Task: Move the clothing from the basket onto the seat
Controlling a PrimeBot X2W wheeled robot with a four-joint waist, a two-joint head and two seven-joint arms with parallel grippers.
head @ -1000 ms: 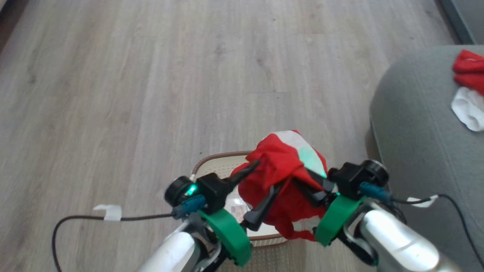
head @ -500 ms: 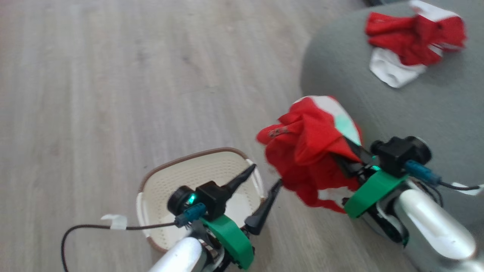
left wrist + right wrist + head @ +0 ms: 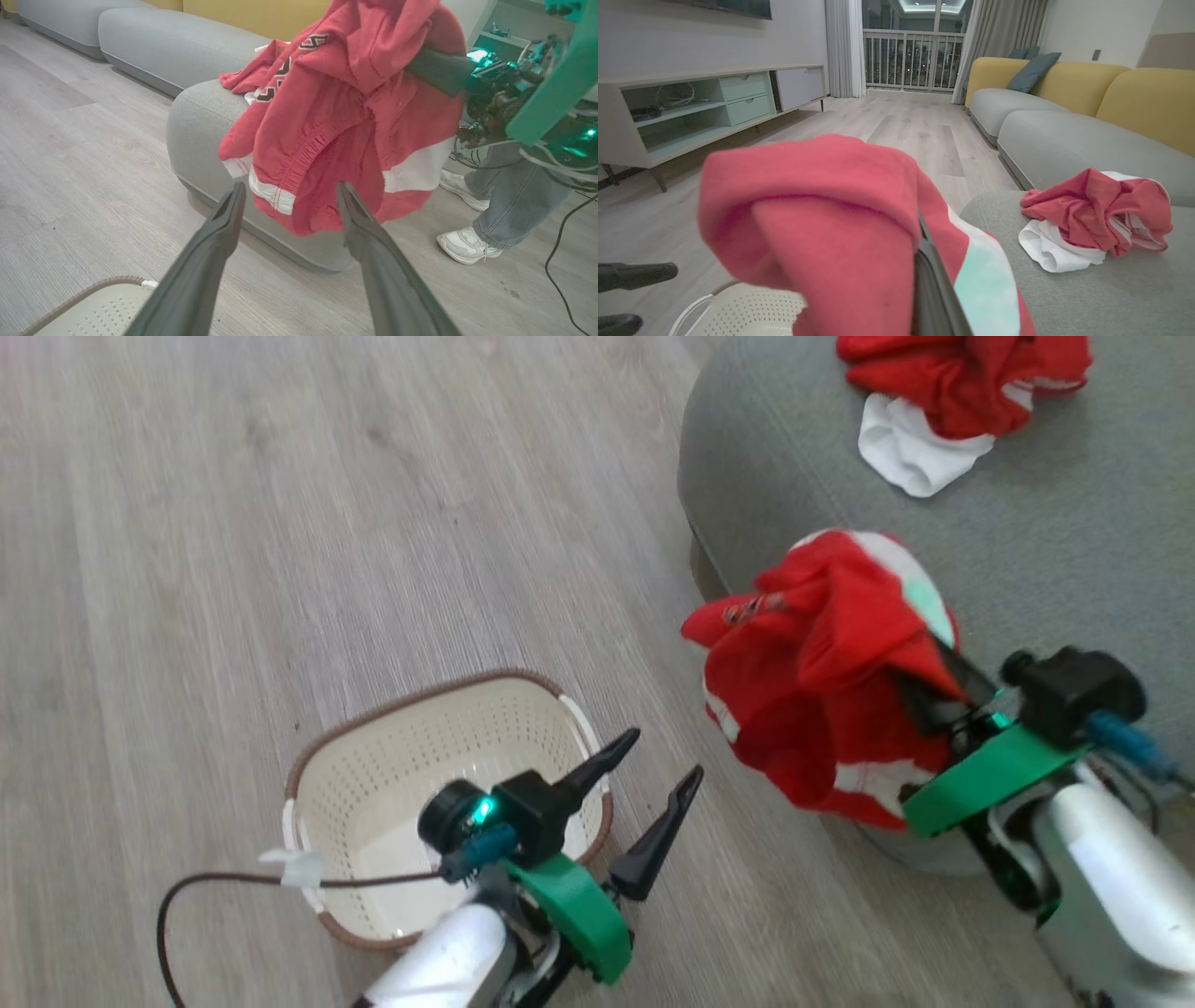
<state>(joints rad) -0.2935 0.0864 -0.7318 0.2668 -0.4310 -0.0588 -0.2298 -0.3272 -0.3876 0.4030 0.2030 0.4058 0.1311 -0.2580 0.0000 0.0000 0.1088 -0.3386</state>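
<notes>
I count 2 soft red garments with white bands, 1 oval perforated cream basket (image 3: 392, 775) with a brown woven rim, and 1 rounded grey-green fabric seat (image 3: 794, 457).

My left gripper (image 3: 665, 754) stands wide apart beside the basket's 3 o'clock rim, touching nothing.

My right gripper (image 3: 934, 686) is clamped on the bunched garment (image 3: 822, 681), at the basket's 2 o'clock by the seat's edge.

The crumpled garment (image 3: 952, 392) lies on the seat at 1 o'clock.

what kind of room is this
Most likely a home living room: a long grey and yellow sofa, a low cabinet along the wall, and curtains beside a balcony door.
</notes>
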